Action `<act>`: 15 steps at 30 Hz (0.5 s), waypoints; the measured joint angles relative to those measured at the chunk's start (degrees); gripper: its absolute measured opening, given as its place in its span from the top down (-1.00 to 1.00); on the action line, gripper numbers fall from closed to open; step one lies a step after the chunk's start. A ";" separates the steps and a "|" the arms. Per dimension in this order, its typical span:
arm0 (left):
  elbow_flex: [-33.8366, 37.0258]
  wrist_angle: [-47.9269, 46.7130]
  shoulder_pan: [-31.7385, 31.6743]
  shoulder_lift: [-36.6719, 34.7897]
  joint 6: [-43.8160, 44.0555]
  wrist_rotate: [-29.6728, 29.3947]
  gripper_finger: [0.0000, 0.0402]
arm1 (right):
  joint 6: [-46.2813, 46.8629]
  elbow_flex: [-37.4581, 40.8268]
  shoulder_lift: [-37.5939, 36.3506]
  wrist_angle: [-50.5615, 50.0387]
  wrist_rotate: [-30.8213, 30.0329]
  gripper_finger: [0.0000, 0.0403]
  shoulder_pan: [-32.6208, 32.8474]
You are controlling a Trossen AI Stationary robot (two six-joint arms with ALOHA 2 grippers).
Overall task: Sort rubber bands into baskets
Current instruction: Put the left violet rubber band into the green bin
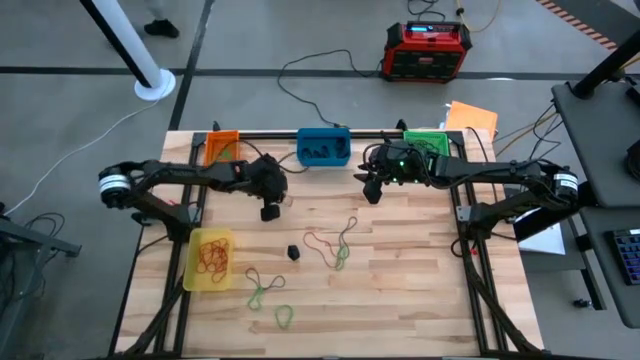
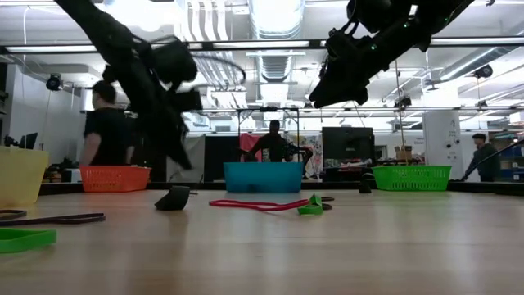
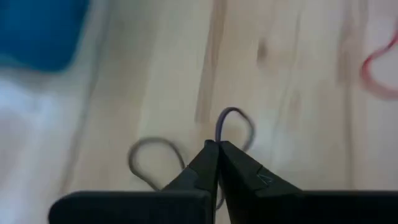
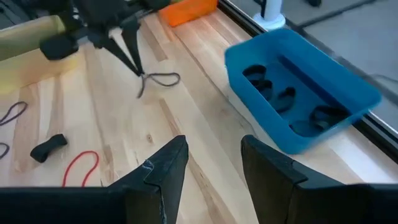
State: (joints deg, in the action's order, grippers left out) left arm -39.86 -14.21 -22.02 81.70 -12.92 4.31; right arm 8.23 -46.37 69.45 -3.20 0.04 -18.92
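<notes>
Only wrist views show the left gripper (image 3: 217, 144) pinching a black band (image 4: 158, 79).

Black rubber band (image 4: 158, 79) pinched, lifted.

The floor (image 1: 300, 90) around the wooden table (image 1: 400, 290) is grey, and a red-and-black power box (image 1: 427, 50) sits on it with black cables (image 1: 320, 65) running away from it. A white pole (image 1: 150, 75) stands on a round foot near the table. In the low view the room goes far back, with long lights and pipes on the ceiling (image 2: 270, 24), and a person in a dark shirt (image 2: 106, 123) stands there.
</notes>
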 joint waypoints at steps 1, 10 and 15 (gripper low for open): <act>0.02 0.83 0.00 -1.32 0.23 0.85 1.00 | -0.34 0.76 0.00 1.62 0.00 0.28 0.35; -0.02 10.42 0.73 -10.56 5.35 5.91 1.00 | -7.98 9.99 0.04 24.19 0.06 0.27 5.65; -0.06 16.09 1.85 -11.68 7.61 6.83 1.00 | -9.53 13.27 0.04 34.16 -0.01 0.24 7.87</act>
State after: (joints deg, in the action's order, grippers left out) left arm -39.92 1.87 -20.17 70.02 -5.31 11.14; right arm -1.30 -33.10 69.49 30.95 0.03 -11.04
